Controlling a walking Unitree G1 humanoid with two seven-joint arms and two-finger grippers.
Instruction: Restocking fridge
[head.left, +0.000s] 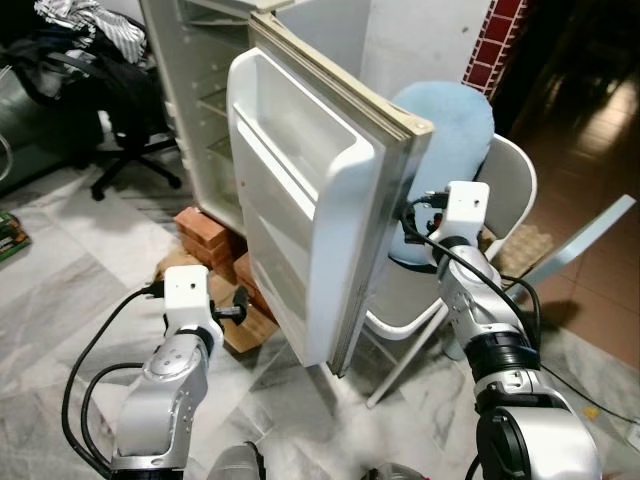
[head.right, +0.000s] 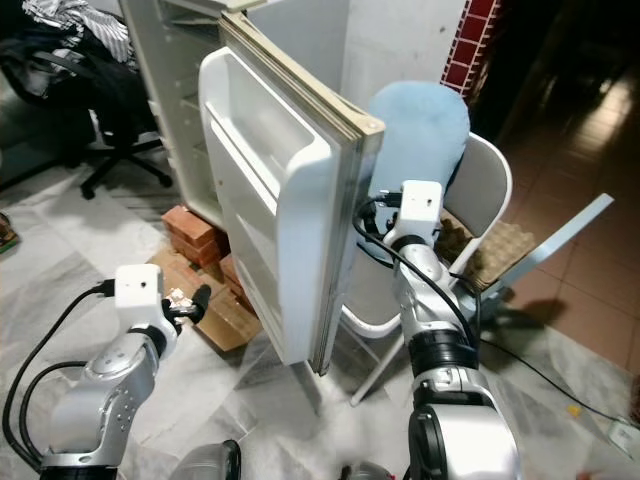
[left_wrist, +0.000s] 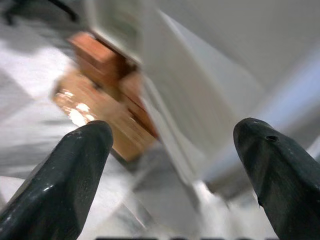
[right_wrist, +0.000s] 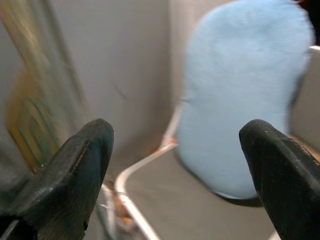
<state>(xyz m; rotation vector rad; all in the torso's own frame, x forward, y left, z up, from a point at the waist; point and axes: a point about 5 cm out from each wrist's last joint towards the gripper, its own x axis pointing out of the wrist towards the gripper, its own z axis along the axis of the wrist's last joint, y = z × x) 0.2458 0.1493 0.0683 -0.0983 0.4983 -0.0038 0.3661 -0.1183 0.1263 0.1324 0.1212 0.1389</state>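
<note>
One white fridge (head.left: 200, 90) stands at the back, and its top is cut off by the edge of the picture. Its one door (head.left: 300, 200) is swung wide open toward the robot and shows two empty door shelves; inside the cabinet I can see only a few bare racks, the rest is hidden by the door. Behind the door stands one white folding chair (head.left: 510, 190) with one light blue cushion (head.left: 455, 130) on its backrest; the door covers the left part of the seat. One black office chair (head.left: 120, 120) with clothes on it is at the far left, partly cut off. Under the fridge are red bricks (head.left: 205, 230), a few stacked, but I cannot count them exactly. One flat cardboard piece (head.left: 240, 325) lies just beside them on the marble floor (head.left: 60, 270).

The left gripper (left_wrist: 170, 155) hangs low near the bottom of the door, its two fingers (left_wrist: 70, 175) wide apart and holding nothing. The right gripper (right_wrist: 175, 160) is raised beside the outer edge of the door, in front of the cushion, also spread wide and empty. Both wrist views are blurred.
</note>
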